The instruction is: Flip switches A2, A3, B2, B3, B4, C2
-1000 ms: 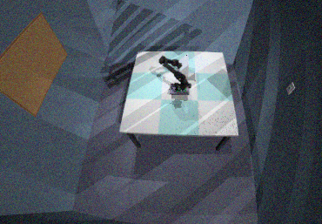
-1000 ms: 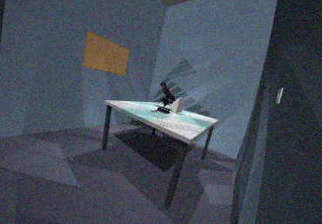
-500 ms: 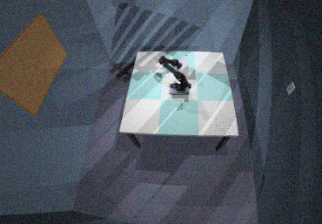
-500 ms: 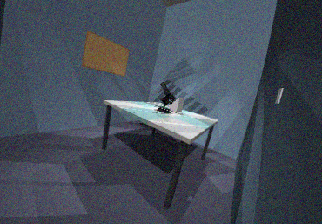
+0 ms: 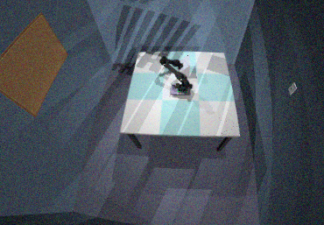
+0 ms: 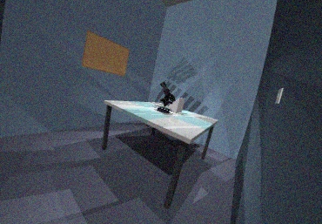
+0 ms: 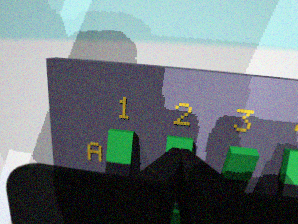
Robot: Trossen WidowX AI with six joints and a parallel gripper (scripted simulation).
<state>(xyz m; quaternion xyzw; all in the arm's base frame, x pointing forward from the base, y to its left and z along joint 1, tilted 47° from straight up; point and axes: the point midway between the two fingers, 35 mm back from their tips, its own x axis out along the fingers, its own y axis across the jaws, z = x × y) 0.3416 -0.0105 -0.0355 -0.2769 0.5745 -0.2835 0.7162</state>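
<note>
Above yellow "1", "2", "3" and "A" on the purple panel [image 5: 174,94] [image 7: 107,85], pincer [image 5: 180,89] [image 6: 164,106] [image 7: 179,156] narrow, empty.

The black arm [image 5: 175,71] [image 6: 166,96] is bent, and its gripper [image 7: 179,156] is shut, fingertips close together.

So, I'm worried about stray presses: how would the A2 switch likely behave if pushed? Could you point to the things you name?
The A2 switch [image 7: 180,143] probably rocks rather than slides, being set into the panel [image 7: 107,90]. Its flat, hard-edged green cap looks stiff, so it likely won't squash.
</note>
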